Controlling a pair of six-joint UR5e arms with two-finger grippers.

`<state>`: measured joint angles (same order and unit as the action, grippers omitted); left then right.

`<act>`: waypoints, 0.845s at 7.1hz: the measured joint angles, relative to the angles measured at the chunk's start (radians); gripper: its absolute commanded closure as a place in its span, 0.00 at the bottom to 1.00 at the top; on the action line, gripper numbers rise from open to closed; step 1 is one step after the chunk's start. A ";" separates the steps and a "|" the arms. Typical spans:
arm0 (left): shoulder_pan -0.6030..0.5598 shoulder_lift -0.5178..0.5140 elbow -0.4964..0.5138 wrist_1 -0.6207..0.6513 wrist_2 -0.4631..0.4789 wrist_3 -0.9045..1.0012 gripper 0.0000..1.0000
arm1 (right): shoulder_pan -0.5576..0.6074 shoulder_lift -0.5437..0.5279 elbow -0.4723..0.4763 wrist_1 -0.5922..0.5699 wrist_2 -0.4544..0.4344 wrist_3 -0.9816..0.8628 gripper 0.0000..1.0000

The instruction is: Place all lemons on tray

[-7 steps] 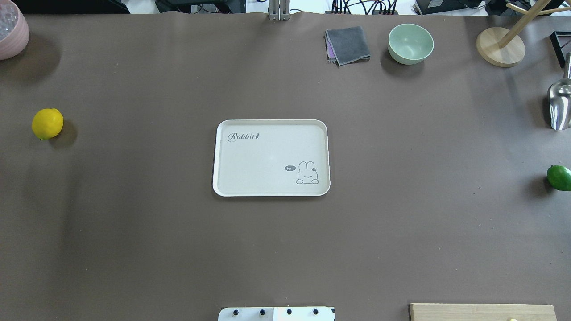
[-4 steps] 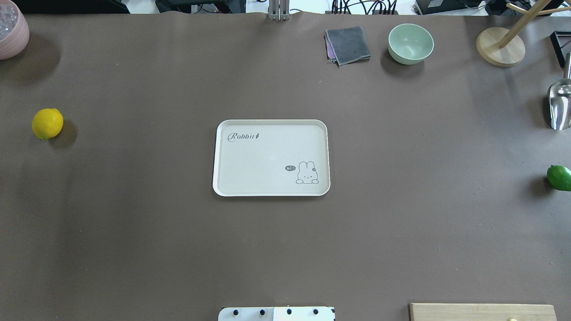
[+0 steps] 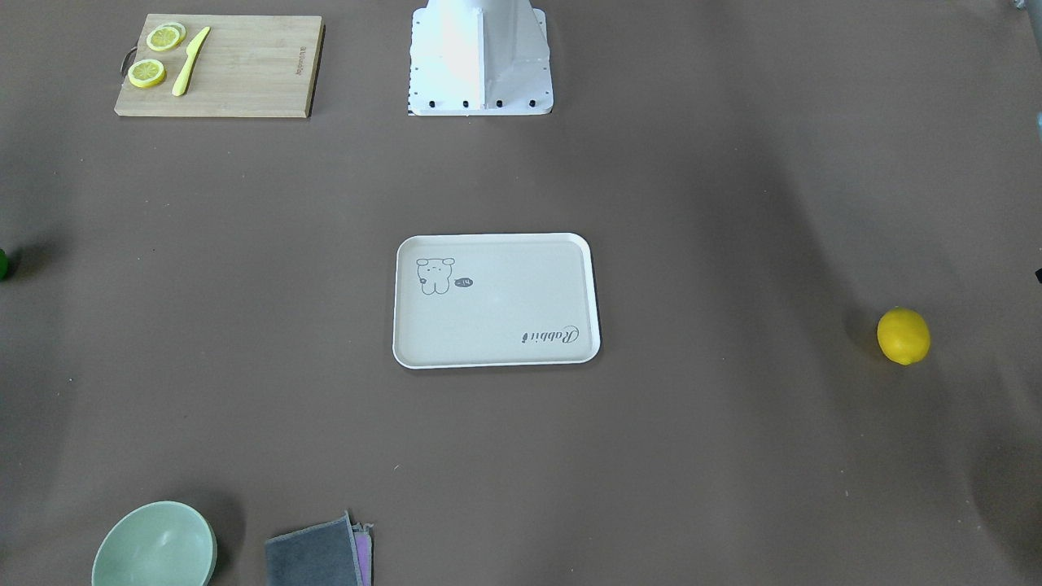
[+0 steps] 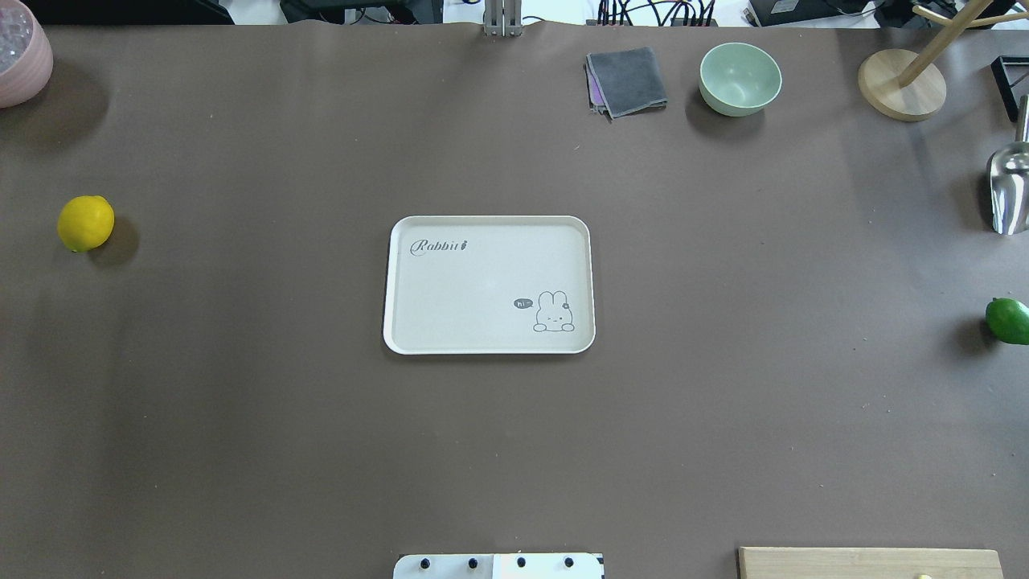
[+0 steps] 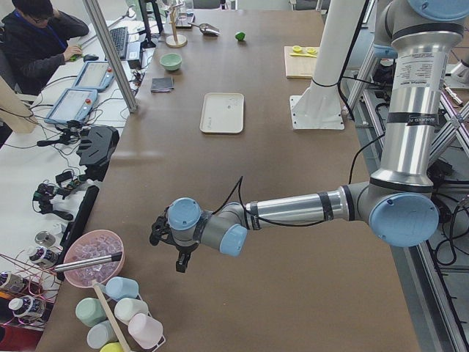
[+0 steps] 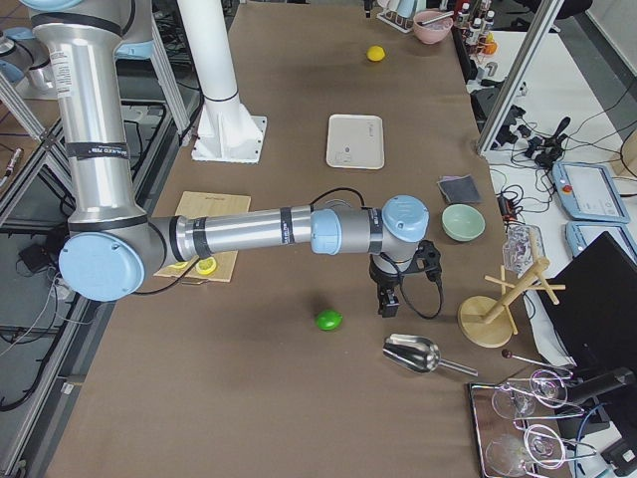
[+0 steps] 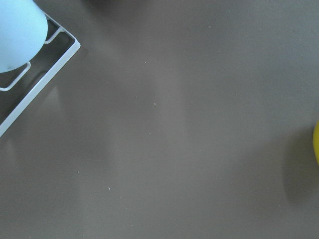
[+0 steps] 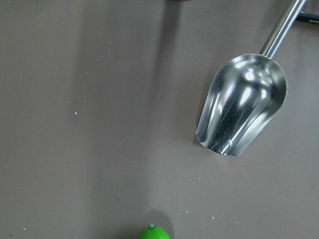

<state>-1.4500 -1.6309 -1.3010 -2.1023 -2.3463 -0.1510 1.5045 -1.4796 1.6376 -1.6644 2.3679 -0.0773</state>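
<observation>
The off-white tray lies bare at the table's middle, also in the front view. The yellow lemon lies on the table far left of it; a sliver shows at the left wrist view's right edge. The green lemon lies at the far right edge and shows at the bottom of the right wrist view. My left gripper hangs over the table's left end. My right gripper hangs beside the green lemon. I cannot tell whether either is open or shut.
A metal scoop lies beyond the green lemon. A green bowl, grey cloth and wooden stand sit at the far edge. A pink bowl is far left. A cutting board with slices is by the robot base.
</observation>
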 measured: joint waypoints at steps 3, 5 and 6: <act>0.006 -0.052 -0.011 0.002 -0.002 -0.059 0.02 | -0.020 -0.004 0.037 0.002 0.043 0.002 0.00; 0.061 -0.119 0.006 0.006 0.002 -0.101 0.01 | -0.136 0.034 0.029 0.002 0.065 0.053 0.00; 0.091 -0.155 0.018 0.007 0.003 -0.106 0.01 | -0.185 0.068 0.018 0.003 0.054 0.101 0.00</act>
<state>-1.3590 -1.7855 -1.2833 -2.0953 -2.3436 -0.2573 1.3194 -1.4113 1.6559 -1.6616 2.4220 0.0235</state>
